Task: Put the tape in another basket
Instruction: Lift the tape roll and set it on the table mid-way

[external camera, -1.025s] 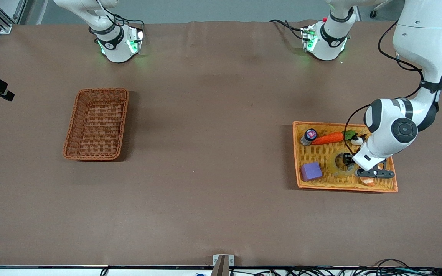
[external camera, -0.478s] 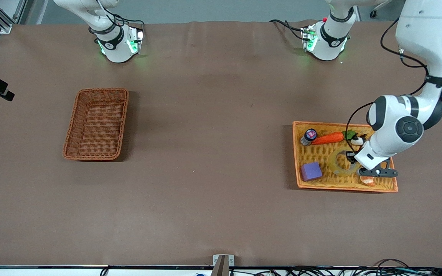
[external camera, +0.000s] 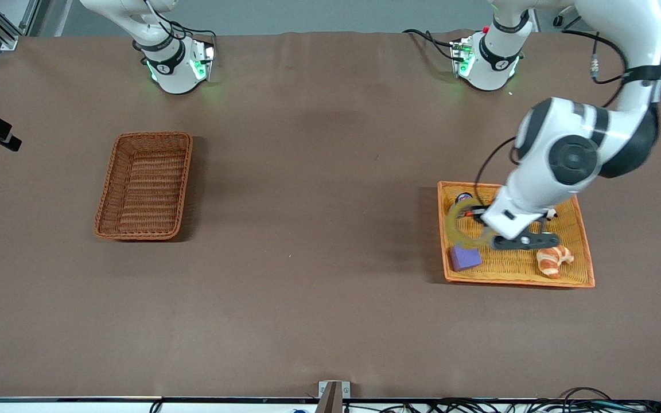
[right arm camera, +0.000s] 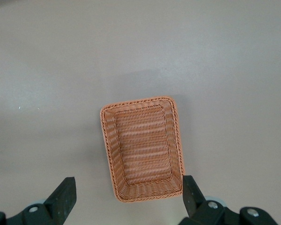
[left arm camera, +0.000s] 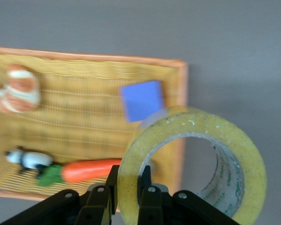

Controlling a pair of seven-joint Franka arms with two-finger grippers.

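Observation:
The tape [external camera: 453, 225], a translucent yellowish ring, hangs on edge in my left gripper [external camera: 475, 219], lifted above the light yellow-orange tray [external camera: 514, 281]. In the left wrist view my left gripper [left arm camera: 129, 182] is shut on the tape's [left arm camera: 243, 154] wall, one finger inside the ring and one outside. The reddish-brown basket [external camera: 144, 184] stands empty toward the right arm's end of the table. In the right wrist view my right gripper [right arm camera: 127, 194] is open and empty, high over the basket [right arm camera: 143, 145]. The right gripper shows at the left edge of the front view.
In the tray lie a purple block [external camera: 465, 258], a croissant [external camera: 554, 260], a carrot [left arm camera: 89, 169] and a small panda toy [left arm camera: 28, 159]. A small bottle [external camera: 463, 197] stands at the tray's corner, partly hidden by the tape. Brown table spreads between tray and basket.
My left gripper has risen from the tray with the tape and swung toward the right arm's end. The croissant now shows fully. The right arm has not moved.

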